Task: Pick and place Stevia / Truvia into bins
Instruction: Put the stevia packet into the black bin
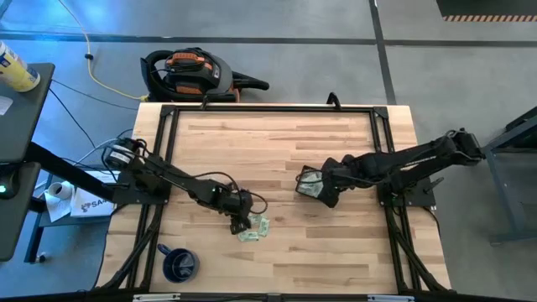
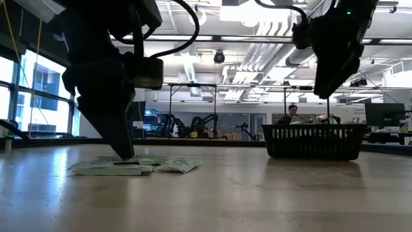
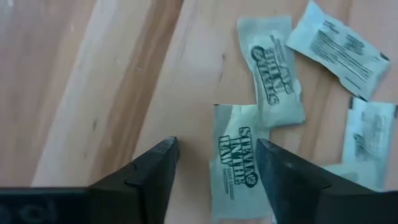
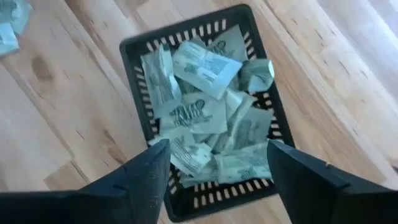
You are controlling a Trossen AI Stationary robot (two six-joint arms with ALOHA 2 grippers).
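The left gripper (image 3: pixel 217 168) is lowered to the desk (image 1: pixel 285 143) with fingers spread, one Stevia sachet (image 3: pixel 237 163) lying between them, apparently lined up for a pick. Four loose sachets are seen there, perhaps more. The right gripper (image 4: pixel 217 165) is held above the black tray (image 4: pixel 134 46), fingers released and empty, as for a drop. About a dozen sachets are heaped inside.

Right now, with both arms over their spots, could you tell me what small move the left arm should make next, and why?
Probably close the left gripper on the sachet lying between its open fingers. It is down at the loose pile on the table. The right gripper hangs open over the filled black tray.
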